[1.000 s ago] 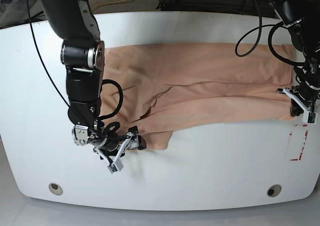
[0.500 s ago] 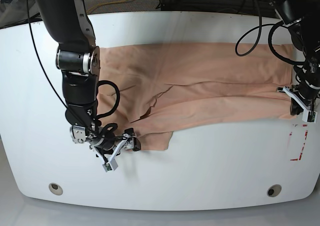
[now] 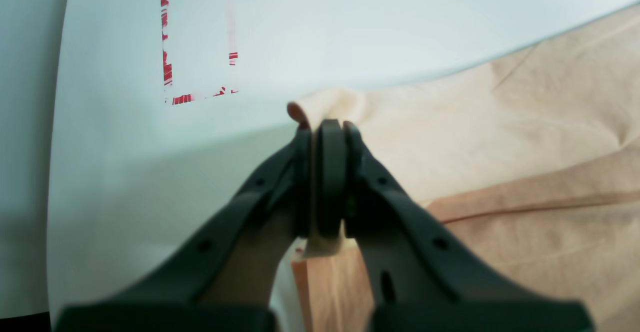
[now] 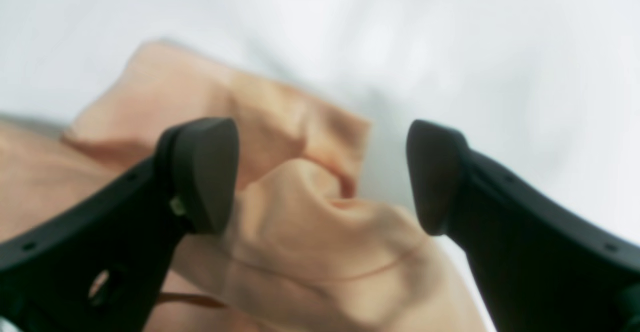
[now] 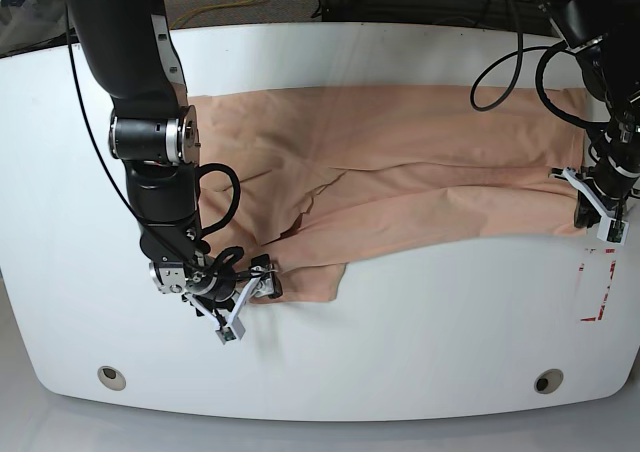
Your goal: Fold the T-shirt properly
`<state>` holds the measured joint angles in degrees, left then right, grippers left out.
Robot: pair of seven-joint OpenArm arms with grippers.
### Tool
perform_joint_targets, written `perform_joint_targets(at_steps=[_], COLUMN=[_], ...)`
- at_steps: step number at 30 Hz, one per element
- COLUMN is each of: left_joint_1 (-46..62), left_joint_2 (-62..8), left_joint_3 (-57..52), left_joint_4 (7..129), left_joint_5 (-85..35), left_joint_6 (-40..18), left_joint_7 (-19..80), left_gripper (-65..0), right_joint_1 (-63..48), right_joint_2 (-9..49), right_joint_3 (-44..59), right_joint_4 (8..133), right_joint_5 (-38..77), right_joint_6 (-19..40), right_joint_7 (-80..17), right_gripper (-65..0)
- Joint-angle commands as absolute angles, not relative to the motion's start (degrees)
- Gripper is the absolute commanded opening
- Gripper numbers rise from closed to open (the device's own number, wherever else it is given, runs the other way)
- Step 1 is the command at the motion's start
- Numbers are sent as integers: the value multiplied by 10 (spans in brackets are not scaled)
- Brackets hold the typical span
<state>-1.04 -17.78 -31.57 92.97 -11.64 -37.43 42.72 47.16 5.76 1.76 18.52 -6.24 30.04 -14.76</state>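
T-shirt point(image 5: 400, 172) spread lengthwise across the white table point(image 5: 420, 342), partly folded, near edge doubled over the body. Left gripper point(image 3: 325, 126) pressed together on a pinch of cloth at the far end, just beside the red tape marks point(image 3: 170, 66) — no shift there over the last second. Right gripper point(image 5: 250, 292) at the other end, jaws spread around a rumpled corner point(image 4: 300, 172), nothing clamped; since a second ago, drawn in a little toward the arm's side and narrowed slightly over the cloth. Probably lining up a grasp to match the left hold — needed before lifting both ends for the next fold. Risk: catching only the top layer of the bunched corner.
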Motion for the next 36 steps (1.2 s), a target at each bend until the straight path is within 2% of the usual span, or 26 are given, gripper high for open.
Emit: perform_joint_targets(at_steps=[1,7,10,15,20,25,26,27,29,31,33,34,36], left_joint_1=[-14,-12,-12,-12,-13,-12,-12,-12,-12,-12,-12,-12,-12], left_joint_2=[-189,-189,-189,-201,-202,-214,-214,-214,-214,-215,-215,-215,-215], left_joint_3=[-319,-319,-319,-318,-319,-319,-319,-319,-319,-319,-319,-319,-318], left_joint_4=[938,938,938,939,939,939,939,938,938,938,938,938,928], left_joint_5=[-124,-124,-124,-124,-124,-126,-126,-126,-126,-125,-125,-125,-126], left_joint_6=[-378,-378,-378,-378,-378,-378,-378,-378,-378,-378,-378,-378,-378], left_joint_7=[415,415,415,415,415,415,415,415,415,415,415,415,415], left_gripper=[-650,-650,-650,-650,-650,-650,-650,-650,-650,-650,-650,-650,-650], right_joint_1=[488,481,480,485,500,476,465,455,436,404,376,356,320], right_joint_2=[47,44,29,24,24,27,27,27,27,29,29,32,39], right_joint_3=[7,4,3,3,4,5,5,5,5,6,6,6,6], right_joint_4=[192,192,193,196,202,303,327,359,411,488,556,597,671], right_joint_5=[-58,-58,-58,-58,-52,-52,-52,-52,-52,-51,-51,-51,-51], right_joint_6=[304,292,270,268,269,269,269,269,269,269,269,269,272], right_joint_7=[-137,-133,-123,-117,-153,-215,-229,-247,-270,-304,-331,-345,-371], right_gripper=[-227,-439,-515,-642,-650,-650,-639,-591,-485,-333,-235,-205,-205])
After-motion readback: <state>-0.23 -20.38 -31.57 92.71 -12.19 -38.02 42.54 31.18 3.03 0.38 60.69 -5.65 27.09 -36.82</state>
